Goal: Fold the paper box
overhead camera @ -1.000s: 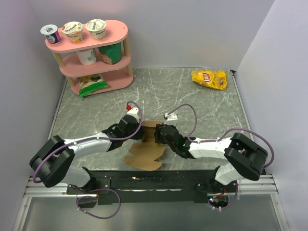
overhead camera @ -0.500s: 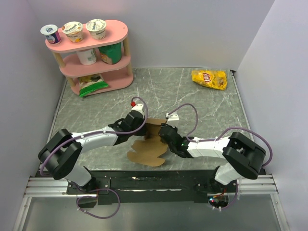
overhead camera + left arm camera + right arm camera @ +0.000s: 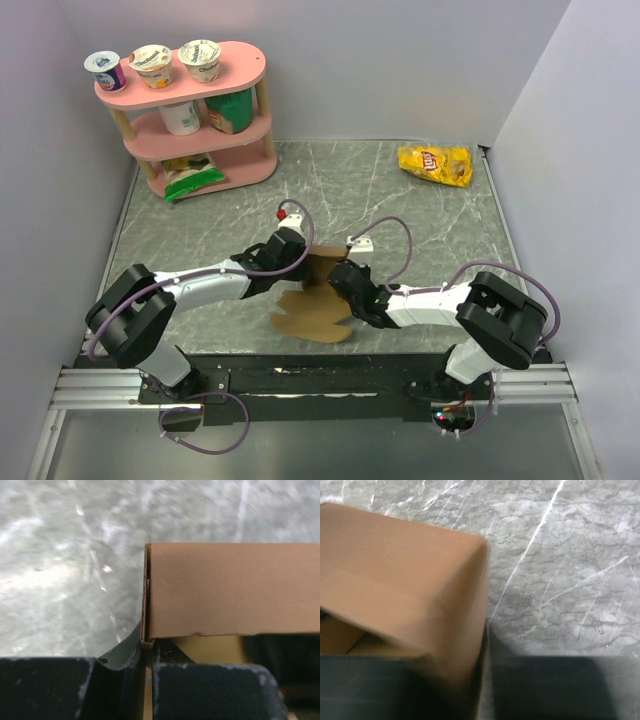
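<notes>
The paper box (image 3: pixel 312 312) is plain brown cardboard, half raised, near the table's front middle, with a rounded flap lying flat toward me. My left gripper (image 3: pixel 297 262) meets it from the left. In the left wrist view that gripper (image 3: pixel 147 652) is shut on the edge of an upright wall of the paper box (image 3: pixel 230 587). My right gripper (image 3: pixel 342 280) comes in from the right. In the blurred right wrist view its jaws (image 3: pixel 457 672) are drawn in on a folded corner of the paper box (image 3: pixel 405 575). The dark right finger (image 3: pixel 545 685) lies beside the cardboard.
A pink three-tier shelf (image 3: pixel 250 168) stands at the back left with yogurt cups (image 3: pixel 152 64) and packets on it. A yellow chip bag (image 3: pixel 435 163) lies at the back right. White walls close in the grey marble table (image 3: pixel 420 230) on three sides.
My right jaws have closed in on the box's corner. The left gripper, still shut on the wall, has moved right and slightly away from me, and the box has shifted right with it.
</notes>
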